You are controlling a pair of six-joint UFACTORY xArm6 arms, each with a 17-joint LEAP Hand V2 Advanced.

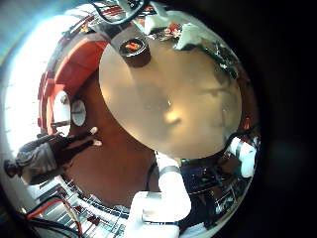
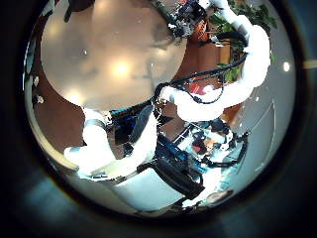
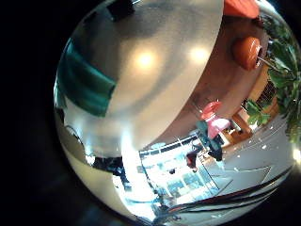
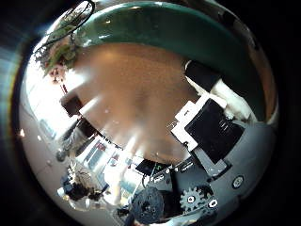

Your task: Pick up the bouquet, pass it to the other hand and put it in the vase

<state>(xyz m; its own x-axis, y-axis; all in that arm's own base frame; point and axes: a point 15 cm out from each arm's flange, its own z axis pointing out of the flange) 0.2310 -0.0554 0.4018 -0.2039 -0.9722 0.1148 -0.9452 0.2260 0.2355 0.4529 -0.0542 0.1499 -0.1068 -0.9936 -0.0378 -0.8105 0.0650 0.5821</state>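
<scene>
A round table [image 1: 173, 104] fills the left little finger side palm view, some way off from my left palm. A dark vase [image 1: 134, 48] stands upright near the table's far rim. Beside the vase a hand [image 1: 190, 36] hangs at the rim; the left thumb side palm view shows the same hand [image 2: 188, 18] at the end of a curved white arm [image 2: 243, 69]. Something small and mixed shows at that hand, and I cannot tell whether it is the bouquet. My right hand's fingers [image 4: 212, 122] are at a dark green wrapped thing, likely the bouquet.
A round stool [image 3: 249, 49] and a leafy plant [image 3: 282, 66] stand on the floor beyond the table edge. White objects [image 1: 64, 109] lie on the floor by the table. A person [image 1: 45, 154] stands off to one side.
</scene>
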